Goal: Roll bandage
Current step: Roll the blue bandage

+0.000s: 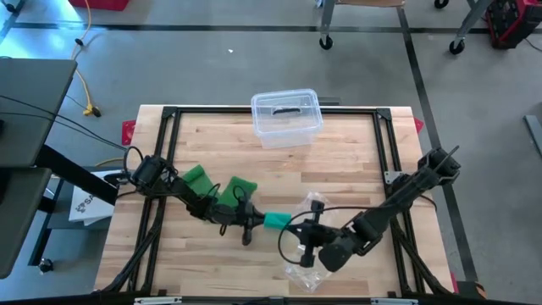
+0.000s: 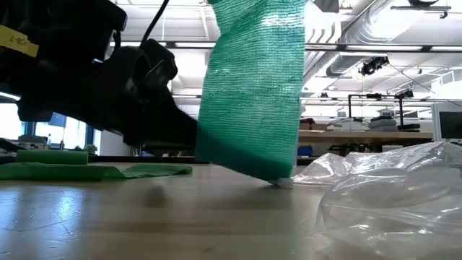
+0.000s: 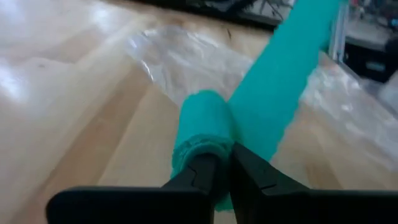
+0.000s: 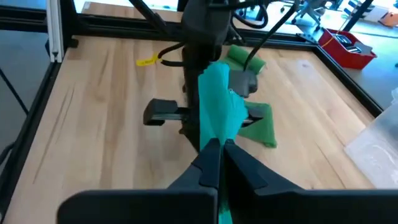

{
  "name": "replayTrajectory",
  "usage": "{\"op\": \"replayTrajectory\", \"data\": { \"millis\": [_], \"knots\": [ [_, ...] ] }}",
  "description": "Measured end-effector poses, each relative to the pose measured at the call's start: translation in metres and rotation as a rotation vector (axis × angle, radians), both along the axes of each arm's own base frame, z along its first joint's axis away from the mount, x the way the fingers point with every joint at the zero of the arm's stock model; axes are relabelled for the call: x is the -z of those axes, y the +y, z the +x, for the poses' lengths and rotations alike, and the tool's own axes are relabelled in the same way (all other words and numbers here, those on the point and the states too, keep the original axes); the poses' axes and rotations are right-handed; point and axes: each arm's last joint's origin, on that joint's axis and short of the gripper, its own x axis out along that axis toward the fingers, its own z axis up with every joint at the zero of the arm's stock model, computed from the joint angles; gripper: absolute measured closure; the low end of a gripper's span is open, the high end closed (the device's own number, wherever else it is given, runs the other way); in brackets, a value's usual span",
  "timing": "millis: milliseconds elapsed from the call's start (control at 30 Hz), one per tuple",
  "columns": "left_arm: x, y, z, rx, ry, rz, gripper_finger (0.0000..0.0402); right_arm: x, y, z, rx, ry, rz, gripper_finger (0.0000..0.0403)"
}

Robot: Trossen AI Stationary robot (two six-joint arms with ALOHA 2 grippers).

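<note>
1. High view first: we've got the teal bandage (image 1: 276, 220) sitting near the middle of the wooden surface (image 1: 339, 161), right between the two arms. The left hand (image 1: 254, 222) is at its rolled end, and the right hand (image 1: 306, 240) is just past the other end, over some crinkly clear plastic wrap (image 1: 309, 275).

2. Left wrist view shows the left hand (image 3: 224, 168) with its fingers nearly pressed together, nipping the edge of the rolled part of the bandage (image 3: 205, 130). The loose strip runs away from the roll, up toward the other arm.

3. Right wrist view: the right hand (image 4: 219, 149) is clenched on the free tail of the bandage (image 4: 217, 106), holding it up so it hangs like a ribbon. Low view backs that up, with the strip (image 2: 253, 87) rising tall off the surface and its lower edge just about touching the wood.

4. Handling guess from us: this stuff looks like light, soft, stretchy mesh. It'll flop, crease and probably cling to itself, so it won't hold shape unless the tail is kept taut. Nothing fragile here.

5. Where to grab: we'd say the roll's end for turning, and the tail close to its edge for tension, like now.

6. Other bits: green cloth pieces (image 1: 201, 178) lie by the left arm, and a clear plastic tub (image 1: 286, 119) sits at the far edge.
</note>
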Motion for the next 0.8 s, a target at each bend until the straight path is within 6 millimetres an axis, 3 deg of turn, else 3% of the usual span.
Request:
{"op": "replayTrajectory", "data": {
  "millis": [400,800],
  "knots": [
    [0.005,-0.001,-0.002,0.019,0.049,0.026,0.0300,0.001,-0.005,-0.003,0.060,0.012,0.029,0.0403],
    [0.008,-0.004,-0.004,0.039,0.084,0.047,0.0286,0.007,-0.013,-0.008,0.162,0.046,0.080,0.0403]
  ]
}}
